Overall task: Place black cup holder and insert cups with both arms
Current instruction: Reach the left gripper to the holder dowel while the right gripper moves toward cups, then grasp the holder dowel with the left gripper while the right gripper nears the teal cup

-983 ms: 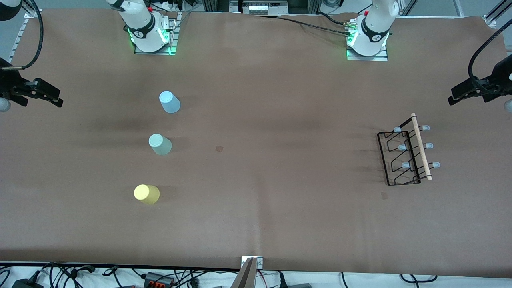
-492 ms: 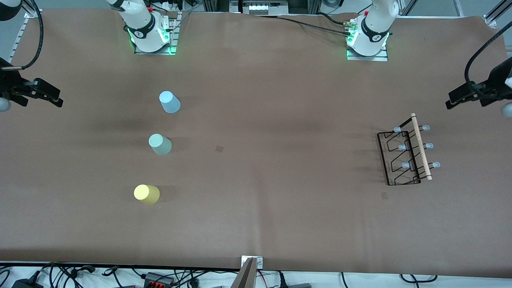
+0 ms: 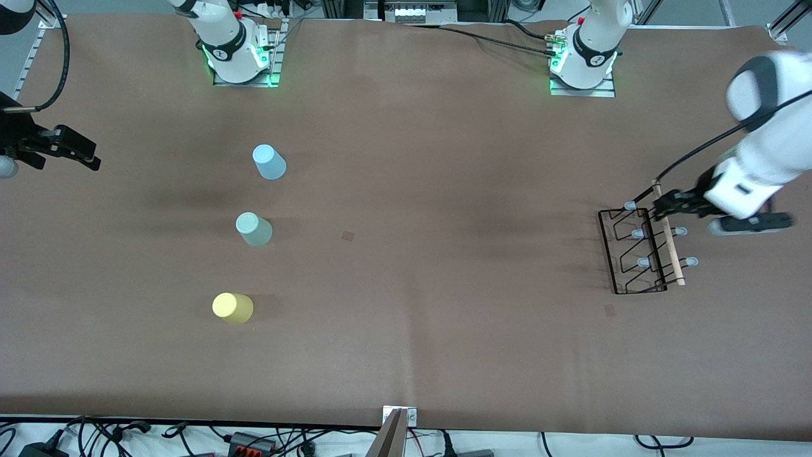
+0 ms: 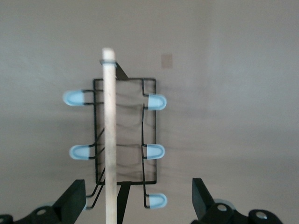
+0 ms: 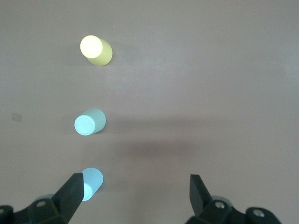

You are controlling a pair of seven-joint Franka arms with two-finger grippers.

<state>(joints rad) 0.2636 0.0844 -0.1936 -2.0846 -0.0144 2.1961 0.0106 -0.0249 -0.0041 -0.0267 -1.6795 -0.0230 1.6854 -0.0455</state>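
Note:
The black cup holder (image 3: 637, 254) lies on the table at the left arm's end, with its wooden rod (image 3: 667, 231) and blue-grey pegs; it also shows in the left wrist view (image 4: 125, 135). My left gripper (image 3: 666, 204) is open and empty, over the holder's end farther from the front camera; in its wrist view (image 4: 135, 200) the jaws stand wide on either side of the rod (image 4: 109, 140). The light blue cup (image 3: 269, 162), grey-green cup (image 3: 254, 228) and yellow cup (image 3: 232, 308) stand in a row. My right gripper (image 3: 89, 157) waits open at the right arm's end, and in its wrist view (image 5: 134, 193) its left jaw overlaps the light blue cup.
The brown table (image 3: 431, 190) carries a small dark mark (image 3: 347, 236) near its middle and another (image 3: 609, 310) beside the holder. Cables and a clamp (image 3: 396, 431) lie along the edge nearest the front camera.
My left arm has swung in from the table's end and now hangs over the cup holder. The right arm, the cups and the holder have not moved.

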